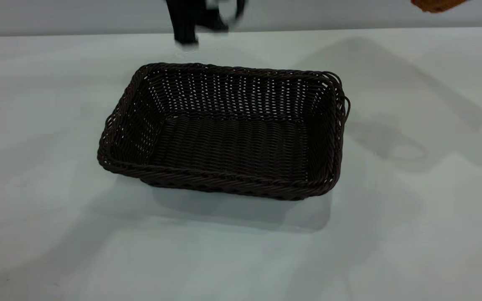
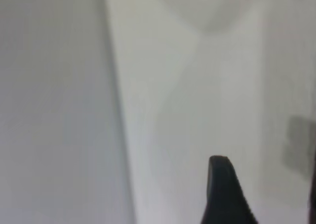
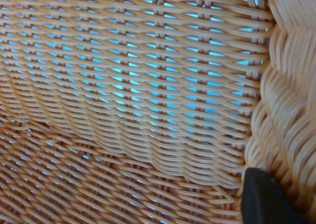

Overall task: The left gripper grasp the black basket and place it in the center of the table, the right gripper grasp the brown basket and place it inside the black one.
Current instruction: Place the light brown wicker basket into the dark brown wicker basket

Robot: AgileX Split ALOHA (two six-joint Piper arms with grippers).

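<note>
Black basket (image 1: 224,133) set down near mid-table (image 1: 36,104), upright and empty. Left gripper (image 1: 186,25) raised clear behind its far rim, holding nothing; fingers (image 2: 224,194) part open. Brown basket (image 1: 435,5) aloft, well off to the right of the black one, its weave filling the right wrist view (image 3: 128,100); one fingertip (image 3: 264,199) pressed at the braided rim, evidently pinching it. Step in hand, by judgement: carrying brown basket over. Next: centre above the black basket, level, lower inside.
</note>
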